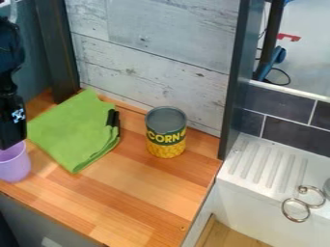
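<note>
The green cloth (76, 128) lay on the wooden counter (122, 202), and the black gripper (9, 144) hung down just off its left edge, right over the purple cup (14, 165). The cup stood near the cloth's lower left edge. Whether the gripper was open or closed on the cup, one could not tell. The corn can (166, 132) stood upright to the cloth's right, apart from it. The step in hand was probably handling the cloth; the next move likely called for bringing the gripper over it.
</note>
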Robot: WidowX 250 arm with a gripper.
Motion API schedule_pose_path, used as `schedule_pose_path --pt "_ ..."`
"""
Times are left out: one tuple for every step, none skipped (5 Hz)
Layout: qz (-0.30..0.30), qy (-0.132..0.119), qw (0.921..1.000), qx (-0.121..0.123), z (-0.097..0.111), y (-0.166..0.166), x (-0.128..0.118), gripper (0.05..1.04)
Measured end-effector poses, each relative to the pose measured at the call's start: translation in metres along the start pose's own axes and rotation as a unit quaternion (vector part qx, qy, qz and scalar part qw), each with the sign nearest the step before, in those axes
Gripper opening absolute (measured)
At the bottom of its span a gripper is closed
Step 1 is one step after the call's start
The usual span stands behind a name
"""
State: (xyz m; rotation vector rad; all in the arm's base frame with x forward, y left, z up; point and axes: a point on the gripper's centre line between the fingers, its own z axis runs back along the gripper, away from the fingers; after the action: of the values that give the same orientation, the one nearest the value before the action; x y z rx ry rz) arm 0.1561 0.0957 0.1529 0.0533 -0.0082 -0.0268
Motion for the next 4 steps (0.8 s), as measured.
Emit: schedule_pose_path --pt "0.0 0.004 1.0 -0.005 -0.003 -0.001 -0.001 1.0" --pt "-0.003 -0.024 0.9988 -0.044 0.002 -0.01 0.014 1.0" --pt "0.0 -0.057 0.9972 -0.048 0.011 -0.021 0.039 1.0" --pt "-0.007 -0.071 0.9966 -0.042 0.007 -0.035 0.083 1.0"
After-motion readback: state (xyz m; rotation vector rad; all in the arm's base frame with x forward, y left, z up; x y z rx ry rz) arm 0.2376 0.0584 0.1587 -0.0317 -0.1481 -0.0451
